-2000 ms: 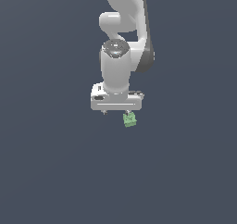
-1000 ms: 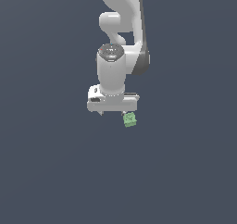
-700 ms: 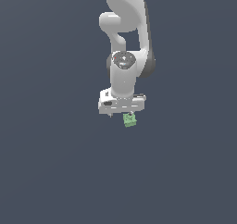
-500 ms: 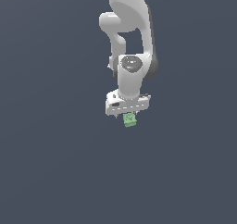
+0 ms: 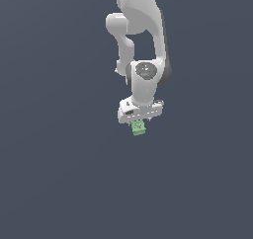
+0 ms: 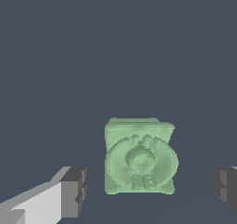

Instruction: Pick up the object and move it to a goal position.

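Fingers (image 6: 69, 190) come first, the dark pads of the claw closest to the wrist camera. One pad is on one side of the picture and the other pad is far over on the other side. So the gripper (image 6: 147, 188) is spread wide, and it is not pinching anything.

Between the two pads sits the object (image 6: 140, 161). It is a small light-green lump, blocky, with round ridges on its top like rings. There is a gap between it and each pad, so nothing is touching it.

Beyond the lump there is only the dark grey floor (image 6: 115, 47), flat and plain.

In the exterior view the white arm (image 5: 143, 35) reaches down from the top. Its gripper (image 5: 139, 117) hangs right above the object (image 5: 139, 128), and the green lump peeks out just under it.

I think this is the step of lining up over the lump, before the grab. Next, the claw likely needs to go a little lower so the pads are beside the lump's sides. Then it needs to squeeze shut on it and lift.

No box, bowl or tray shows in either picture, so nothing is held inside anything. I cannot see any mark for the goal spot.
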`<state>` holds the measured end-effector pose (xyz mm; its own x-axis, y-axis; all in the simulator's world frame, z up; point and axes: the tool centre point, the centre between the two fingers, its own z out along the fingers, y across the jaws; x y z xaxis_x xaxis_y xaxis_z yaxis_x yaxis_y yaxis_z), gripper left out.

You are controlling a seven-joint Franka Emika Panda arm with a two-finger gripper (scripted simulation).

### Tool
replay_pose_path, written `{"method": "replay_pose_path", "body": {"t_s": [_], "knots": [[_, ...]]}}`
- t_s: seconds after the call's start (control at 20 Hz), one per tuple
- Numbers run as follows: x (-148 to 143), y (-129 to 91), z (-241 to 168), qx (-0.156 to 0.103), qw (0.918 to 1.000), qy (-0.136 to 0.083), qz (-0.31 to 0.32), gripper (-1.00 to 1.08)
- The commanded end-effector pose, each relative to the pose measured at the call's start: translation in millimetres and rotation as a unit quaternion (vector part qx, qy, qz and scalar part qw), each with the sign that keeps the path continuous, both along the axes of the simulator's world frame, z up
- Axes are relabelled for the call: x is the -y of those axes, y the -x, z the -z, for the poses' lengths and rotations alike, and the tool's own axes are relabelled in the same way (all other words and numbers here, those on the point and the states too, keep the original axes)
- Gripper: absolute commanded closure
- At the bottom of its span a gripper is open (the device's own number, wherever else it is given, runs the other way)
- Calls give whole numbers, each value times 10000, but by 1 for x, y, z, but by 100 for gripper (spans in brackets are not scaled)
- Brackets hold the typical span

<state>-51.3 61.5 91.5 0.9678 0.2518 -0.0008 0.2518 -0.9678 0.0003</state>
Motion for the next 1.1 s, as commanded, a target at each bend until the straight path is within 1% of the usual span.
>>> {"method": "replay_pose_path", "body": {"t_s": [0.0, 0.5, 0.75, 0.8, 1.05], "knots": [[0, 0, 3, 0, 10000, 0, 2, -92], [-1, 2, 44, 3, 10000, -2, -15, -92], [-1, 1, 51, 3, 10000, -2, -18, -92], [-1, 1, 51, 3, 10000, -2, -18, 108], [-1, 1, 51, 3, 10000, -2, -18, 108]]}}
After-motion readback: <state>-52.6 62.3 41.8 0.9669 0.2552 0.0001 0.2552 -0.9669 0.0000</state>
